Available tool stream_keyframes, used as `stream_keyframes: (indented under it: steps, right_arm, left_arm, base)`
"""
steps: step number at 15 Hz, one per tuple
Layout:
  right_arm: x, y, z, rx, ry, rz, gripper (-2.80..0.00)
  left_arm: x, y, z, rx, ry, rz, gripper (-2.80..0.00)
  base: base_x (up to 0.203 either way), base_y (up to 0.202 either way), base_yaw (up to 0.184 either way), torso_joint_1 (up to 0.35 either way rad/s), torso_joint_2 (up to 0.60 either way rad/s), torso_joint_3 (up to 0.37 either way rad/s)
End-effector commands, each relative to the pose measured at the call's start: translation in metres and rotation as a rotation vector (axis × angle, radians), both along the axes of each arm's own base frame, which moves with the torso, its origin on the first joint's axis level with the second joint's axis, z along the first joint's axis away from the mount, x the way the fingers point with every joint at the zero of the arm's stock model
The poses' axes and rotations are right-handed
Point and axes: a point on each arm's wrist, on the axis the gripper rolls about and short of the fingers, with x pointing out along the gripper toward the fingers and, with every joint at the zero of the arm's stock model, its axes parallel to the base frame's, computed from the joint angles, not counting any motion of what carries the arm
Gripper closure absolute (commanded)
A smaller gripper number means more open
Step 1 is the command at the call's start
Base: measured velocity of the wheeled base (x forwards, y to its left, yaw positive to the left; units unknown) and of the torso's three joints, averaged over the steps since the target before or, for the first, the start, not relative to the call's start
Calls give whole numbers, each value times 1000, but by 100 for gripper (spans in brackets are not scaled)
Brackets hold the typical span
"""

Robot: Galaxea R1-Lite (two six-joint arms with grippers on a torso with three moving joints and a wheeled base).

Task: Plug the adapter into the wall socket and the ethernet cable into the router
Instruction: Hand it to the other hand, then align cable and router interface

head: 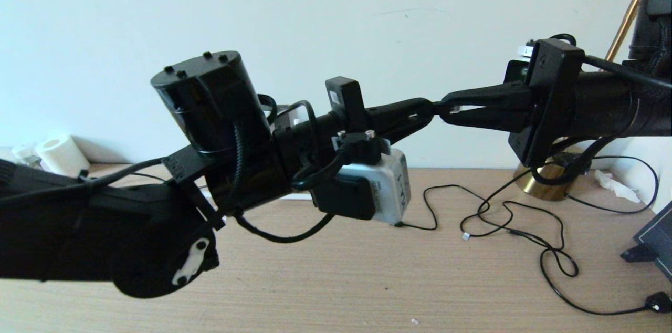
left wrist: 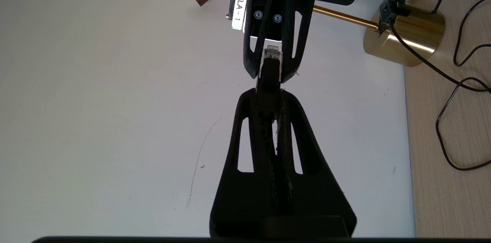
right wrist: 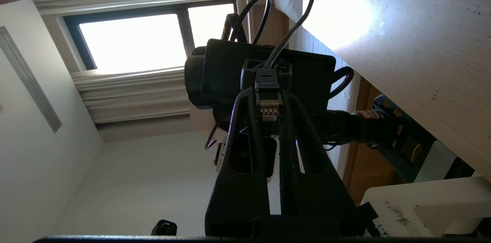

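Both grippers meet tip to tip in mid-air above the wooden table (head: 336, 280). The ethernet cable's plug (left wrist: 272, 54) (right wrist: 268, 107), clear with gold contacts, lies between them. My left gripper (head: 428, 108) (left wrist: 268, 95) is shut on the plug's black boot. My right gripper (head: 446, 108) (right wrist: 268, 99) is shut on the clear end of the same plug. From the boot the black cable (right wrist: 295, 24) runs off out of view. A dark grey panel (head: 656, 241), possibly the router, shows at the right edge. The adapter, a small black plug, is there too.
Thin black cords (head: 525, 233) loop over the right half of the table, one ending in a small black plug (head: 659, 301). A brass lamp base (head: 546, 186) (left wrist: 406, 38) stands at the back right by a crumpled tissue (head: 611, 183). Paper rolls (head: 60, 154) sit far left.
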Motion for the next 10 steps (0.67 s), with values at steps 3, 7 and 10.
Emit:
stream_keyframes:
  steps: [3, 7, 10]
  right_arm:
    - [1, 2, -1, 0, 11, 5, -218]
    - [1, 1, -1, 0, 2, -2, -280]
    - [-5, -4, 2, 1, -15, -32, -280]
  left_arm:
    - [-1, 1, 2, -4, -14, -1, 0]
    - [-2, 1, 1, -2, -10, -1, 0]
    - [-5, 11, 8, -24, 4, 13, 0]
  base:
    - [0, 0, 0, 0, 0, 0]
    - [0, 0, 0, 0, 0, 0]
    - [0, 0, 0, 0, 0, 0]
